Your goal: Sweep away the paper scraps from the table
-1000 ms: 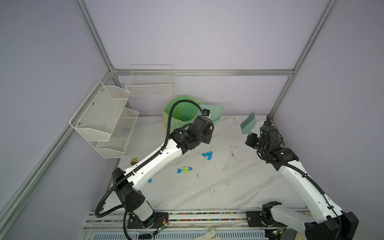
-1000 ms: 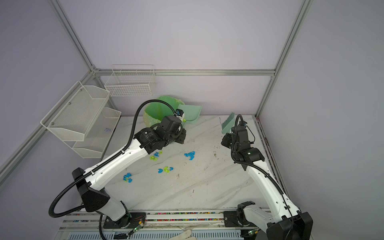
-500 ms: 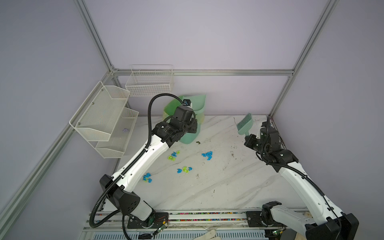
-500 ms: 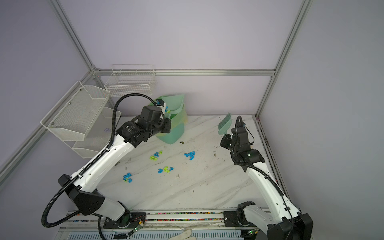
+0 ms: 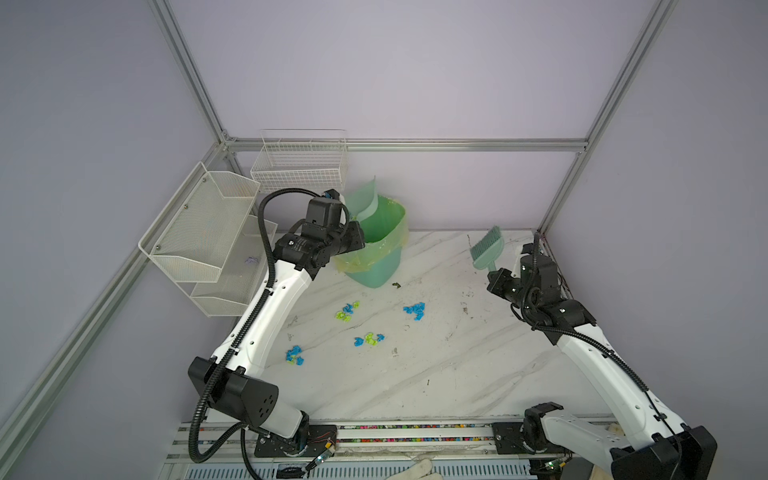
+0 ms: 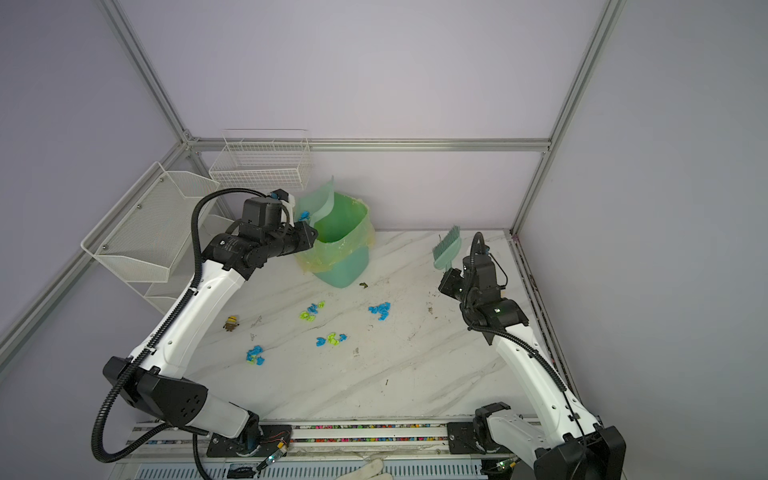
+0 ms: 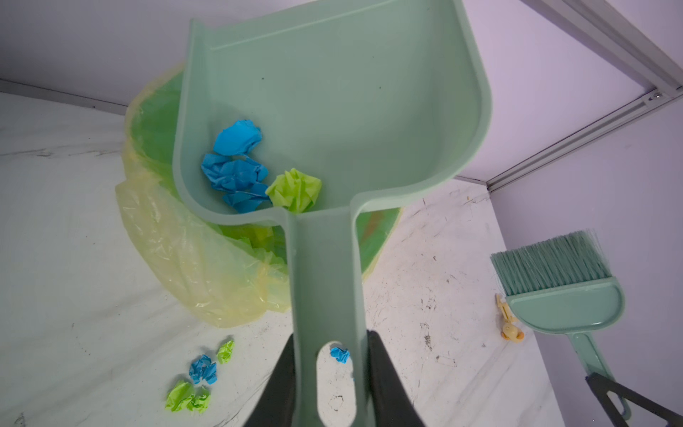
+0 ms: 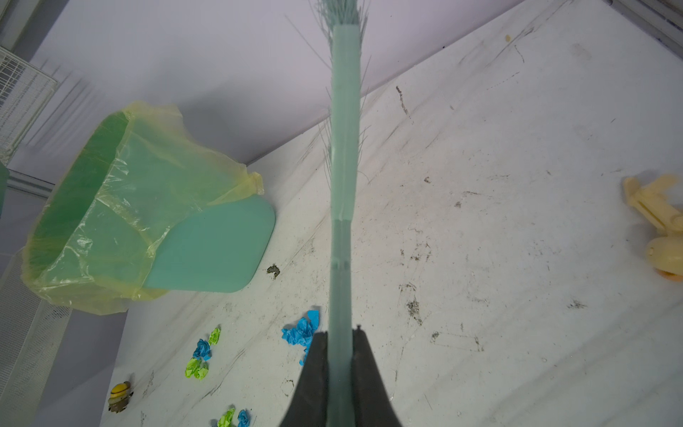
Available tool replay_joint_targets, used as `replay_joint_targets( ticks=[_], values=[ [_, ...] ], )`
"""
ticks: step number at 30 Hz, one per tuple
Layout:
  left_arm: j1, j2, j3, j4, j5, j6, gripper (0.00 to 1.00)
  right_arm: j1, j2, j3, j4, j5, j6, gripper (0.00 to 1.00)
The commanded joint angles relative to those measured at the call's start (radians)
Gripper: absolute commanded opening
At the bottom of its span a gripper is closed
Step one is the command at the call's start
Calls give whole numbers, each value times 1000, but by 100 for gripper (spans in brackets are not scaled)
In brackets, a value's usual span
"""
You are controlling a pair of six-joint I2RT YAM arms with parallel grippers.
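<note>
Crumpled blue-and-lime paper scraps, mid-frame, look feather-light and scatter-prone: sweep, don't pinch; left pincer clamps mint plastic dustpan handle, right pincer matching bristle brush.

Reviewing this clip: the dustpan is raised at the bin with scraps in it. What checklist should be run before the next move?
1. Left gripper jaws shut on dustpan handle: ok.
2. Paper scraps resting at pan's handle end, none spilling: ok.
3. Pan's lip over the bin mouth: cannot tell.
4. Liner open, folded over bin's rim: ok.
5. Right gripper holds brush raised, apart from bin: ok.
6. Table cleared: not ok, four clusters lie on it.
</note>
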Motion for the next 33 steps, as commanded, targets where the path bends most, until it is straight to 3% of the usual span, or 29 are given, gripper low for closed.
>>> replay_joint_targets(
  ticks=[1,12,20,33],
  values=[
    [29,-41,-38,48,148,-65,0,-3,-10,-8,43,-8,9,0],
    [113,-45,-168,184,399,-179,0,-3,-14,-8,46,-12,9,0],
    [191,-62,-307,419,614,-364,0,-4,-23,-10,45,-18,11,0],
    [216,-67,-346,590,725,-480,0,-4,-30,-9,43,-21,11,0]
  ],
)
